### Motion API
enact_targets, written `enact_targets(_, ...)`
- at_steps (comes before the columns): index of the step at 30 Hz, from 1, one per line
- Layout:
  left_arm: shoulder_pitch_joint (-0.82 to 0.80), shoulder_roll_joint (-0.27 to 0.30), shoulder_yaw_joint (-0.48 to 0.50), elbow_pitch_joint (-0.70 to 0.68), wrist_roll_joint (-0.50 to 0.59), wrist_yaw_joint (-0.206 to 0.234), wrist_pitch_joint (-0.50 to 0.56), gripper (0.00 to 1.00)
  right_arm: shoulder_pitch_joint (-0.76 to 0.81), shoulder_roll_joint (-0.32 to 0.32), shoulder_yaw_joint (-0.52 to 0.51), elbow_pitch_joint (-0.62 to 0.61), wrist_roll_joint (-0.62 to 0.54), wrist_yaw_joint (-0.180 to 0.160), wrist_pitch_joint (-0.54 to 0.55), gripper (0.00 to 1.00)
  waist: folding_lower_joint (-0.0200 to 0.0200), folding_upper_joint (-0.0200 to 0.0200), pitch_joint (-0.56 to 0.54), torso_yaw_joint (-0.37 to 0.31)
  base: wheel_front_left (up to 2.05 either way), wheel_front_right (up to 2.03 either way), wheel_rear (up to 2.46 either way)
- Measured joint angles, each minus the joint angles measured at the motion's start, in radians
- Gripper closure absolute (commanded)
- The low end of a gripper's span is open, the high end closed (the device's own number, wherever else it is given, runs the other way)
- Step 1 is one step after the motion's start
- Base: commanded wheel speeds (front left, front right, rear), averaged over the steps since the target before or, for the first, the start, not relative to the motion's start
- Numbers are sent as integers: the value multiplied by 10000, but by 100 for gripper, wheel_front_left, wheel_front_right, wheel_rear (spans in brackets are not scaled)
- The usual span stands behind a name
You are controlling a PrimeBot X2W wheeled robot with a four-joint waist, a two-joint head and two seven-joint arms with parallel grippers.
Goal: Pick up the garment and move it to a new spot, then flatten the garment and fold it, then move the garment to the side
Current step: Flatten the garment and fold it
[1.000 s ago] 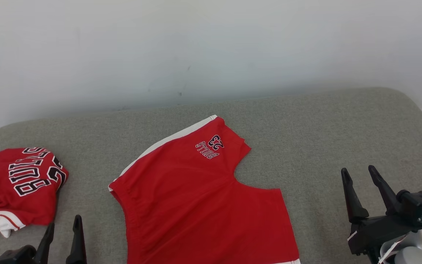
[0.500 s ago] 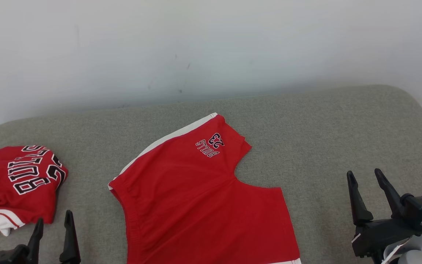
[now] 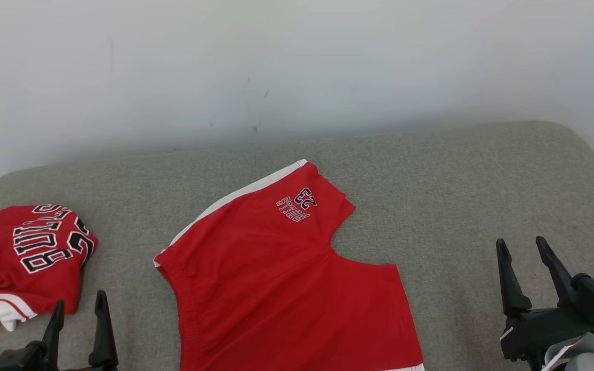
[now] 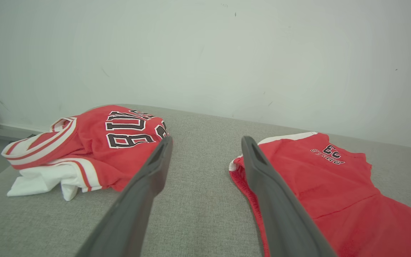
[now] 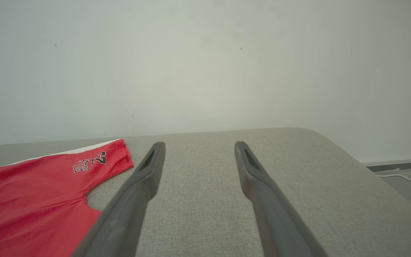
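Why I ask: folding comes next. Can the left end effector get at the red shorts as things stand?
Probably yes: the left end effector is open; bare grey surface lies between it and the red shorts; the jersey sits aside.

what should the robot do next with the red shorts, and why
Probably bring the right end effector in toward the near leg hem of the red shorts to start the fold. The shorts already lie flat on the grey cushion, and it and the left end effector are open, empty and off the cloth.
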Motion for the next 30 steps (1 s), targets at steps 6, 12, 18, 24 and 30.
enact_targets(6,134,-46,52,-115,182,0,0,0,22,38,-125,-71,-40,12,-36,0,0,-1,-5,40,0,0,0)
enact_targets(12,190,-61,107,-213,343,2,0,0,35,100,-194,-123,-94,88,-38,0,0,0,6,78,0,0,0)
enact_targets(18,178,-100,-105,-282,399,-13,-10,0,110,190,-303,-125,-173,90,-38,0,1,0,-11,127,0,0,0)
enact_targets(24,158,-88,-435,-414,516,-205,48,0,413,253,-90,58,-249,353,-38,0,1,0,-59,303,0,0,0)
enact_targets(30,178,-6,-1133,-412,491,-918,698,0,479,286,230,96,-211,639,98,0,0,-1,-43,553,0,0,0)
